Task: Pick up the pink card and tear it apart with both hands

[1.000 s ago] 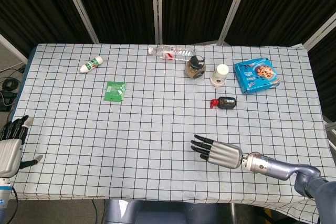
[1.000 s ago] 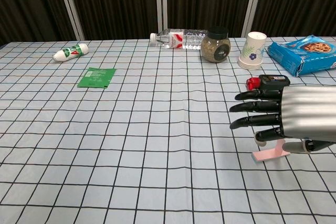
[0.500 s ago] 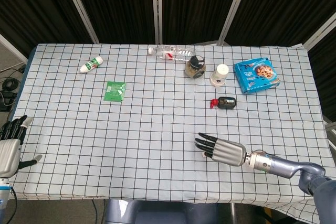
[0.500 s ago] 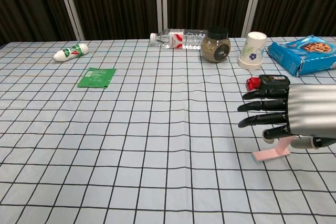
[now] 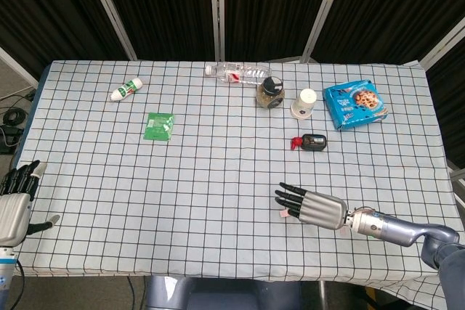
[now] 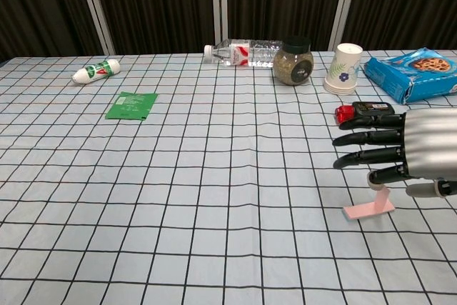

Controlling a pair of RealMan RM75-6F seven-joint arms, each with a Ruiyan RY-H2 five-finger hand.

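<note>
Pink card (image 6: 369,208) beneath right robot hand (image 6: 403,153), fingers extended

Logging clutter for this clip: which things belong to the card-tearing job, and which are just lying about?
Part of the job:
pink card, under the right hand
right hand, fingers spread just above the card
left hand, at the table's near left edge

Lying about:
water bottle
spice jar
paper cup
cookie pack
green sachet
white tube
small black and red item
</note>
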